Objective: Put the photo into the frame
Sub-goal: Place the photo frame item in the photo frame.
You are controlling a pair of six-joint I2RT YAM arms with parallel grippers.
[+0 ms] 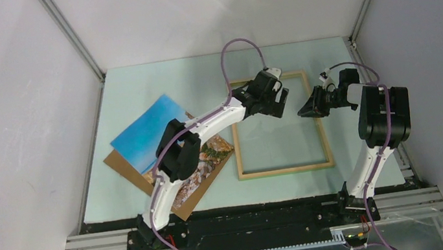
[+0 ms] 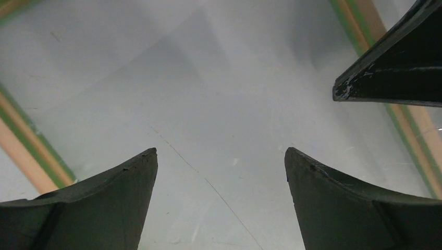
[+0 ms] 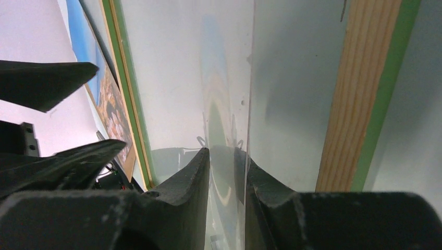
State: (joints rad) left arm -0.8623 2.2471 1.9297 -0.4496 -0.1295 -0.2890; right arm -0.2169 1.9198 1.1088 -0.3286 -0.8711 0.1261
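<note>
- Photo (image 1: 142, 136) is seen from above, picture side up on a brown board (image 1: 121, 162) at the left of the desk (image 1: 135, 85). It is partly under the left arm and wholly outside the frame (image 1: 285, 169), which lies flat at mid-desk with its wooden back upward.
- In the same view the left hand (image 1: 281, 102) is held over the far part of the frame. The right hand (image 1: 305, 108) is placed just inside its right rail, close to the other.
- From the left wrist, the left hand (image 2: 221, 156) is shown spread wide with nothing between its fingers, above a glossy clear sheet (image 2: 219, 94) lying between the frame's rails (image 2: 31, 140).
- From the right wrist, the right hand (image 3: 226, 153) is seen pinched on the edge of that clear sheet (image 3: 224, 78), with the photo (image 3: 79, 31) visible beyond.
- The glazing step is judged to be in hand; whether the sheet is being seated or lifted cannot be told.
- The photo is not yet fetched. A grasp at its free edge by the open hand is called for next, then a square lowering into the frame.
</note>
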